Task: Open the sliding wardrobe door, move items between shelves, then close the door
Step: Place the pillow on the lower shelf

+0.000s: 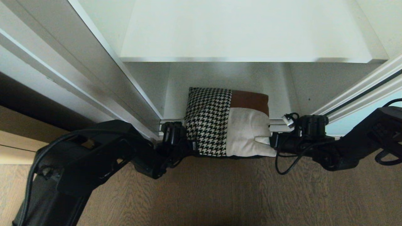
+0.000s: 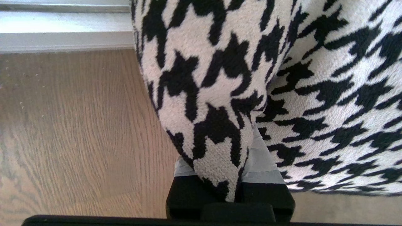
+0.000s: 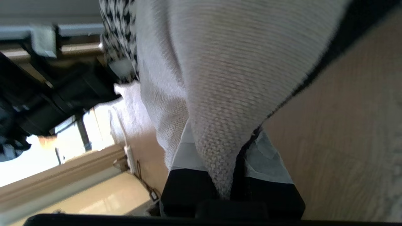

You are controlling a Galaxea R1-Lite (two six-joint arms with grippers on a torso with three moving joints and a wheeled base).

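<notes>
Head cam sits high, looking steeply down into the open wardrobe: you get the upper shelf [image 1: 245,31], the cushion [image 1: 226,122] at the sill, and floor [image 1: 201,194] nearest you. Left wrist cam rides right behind the left pincer [image 2: 230,175], very close, facing the houndstooth corner. Right wrist cam, just as close behind the right pincer [image 3: 232,175], faces the cream corner. All three views share the cushion and floor.
</notes>
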